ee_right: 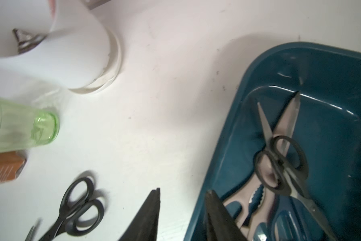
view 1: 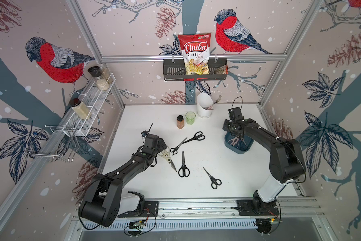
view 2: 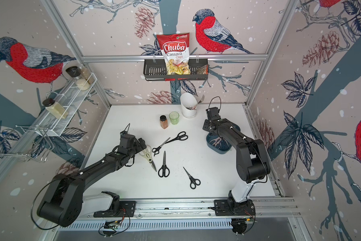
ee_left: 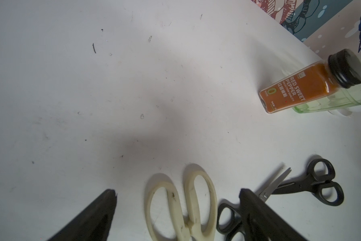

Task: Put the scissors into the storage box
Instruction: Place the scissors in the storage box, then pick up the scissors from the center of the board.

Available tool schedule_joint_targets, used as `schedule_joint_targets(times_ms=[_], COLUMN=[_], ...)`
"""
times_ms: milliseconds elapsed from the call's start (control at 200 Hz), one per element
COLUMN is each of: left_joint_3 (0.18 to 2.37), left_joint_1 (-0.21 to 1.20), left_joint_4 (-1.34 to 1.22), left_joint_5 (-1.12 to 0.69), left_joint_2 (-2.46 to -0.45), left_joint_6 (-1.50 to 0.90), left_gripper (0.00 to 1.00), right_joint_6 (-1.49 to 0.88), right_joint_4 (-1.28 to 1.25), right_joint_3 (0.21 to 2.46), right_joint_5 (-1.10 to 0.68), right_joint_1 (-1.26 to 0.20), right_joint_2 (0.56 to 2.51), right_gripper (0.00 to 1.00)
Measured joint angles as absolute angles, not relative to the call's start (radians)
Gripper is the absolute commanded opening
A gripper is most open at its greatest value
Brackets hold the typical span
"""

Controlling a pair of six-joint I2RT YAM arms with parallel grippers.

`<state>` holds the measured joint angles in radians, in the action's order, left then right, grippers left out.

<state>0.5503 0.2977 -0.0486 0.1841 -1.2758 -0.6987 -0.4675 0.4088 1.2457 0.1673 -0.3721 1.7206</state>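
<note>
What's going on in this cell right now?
Two arms are sorting scissors into the teal storage box. The right gripper hangs at the box's rim, jaws open and empty; three pairs lie inside: pink-handled, blue-handled, and a black pair on top. The left gripper is down at the cream kitchen shears, jaws open either side of the handles. Four black pairs lie loose on the table.

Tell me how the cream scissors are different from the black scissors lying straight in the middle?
The cream scissors have pale handles; the black scissors have dark ones. The cream scissors lie slanted, tip toward the front; the black scissors point straight at the back wall. The cream scissors sit under the open left gripper; the black scissors lie alone. Both are shut, on the table, outside the storage box.
</note>
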Motion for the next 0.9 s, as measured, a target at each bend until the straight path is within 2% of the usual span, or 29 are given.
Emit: schedule_joint_targets(times_ms=[155, 530, 745, 900], left_joint_3=[0.558, 0.540, 0.514, 0.507], left_joint_1=[0.298, 0.298, 0.298, 0.298], left_joint_4=[-0.048, -0.050, -0.060, -0.063], left_joint_5=[0.183, 0.159, 0.158, 0.159], left_joint_2=[-1.276, -1.273, -1.266, -1.262], left_joint_6=[-0.699, -0.736, -0.744, -0.744], left_gripper=[0.96, 0.96, 0.96, 0.96], right_joint_6=[-0.436, -0.468, -0.527, -0.566], right_joint_4=[0.469, 0.595, 0.668, 0.678], right_joint_3=[1.206, 1.104, 1.009, 0.918], right_joint_5=[0.225, 0.301, 0.276, 0.200], right_joint_1=[-0.523, -0.909, -0.987, -1.001], right_joint_2=[1.686, 1.674, 1.630, 1.537], right_gripper=[0.50, 0.51, 0.48, 0.40])
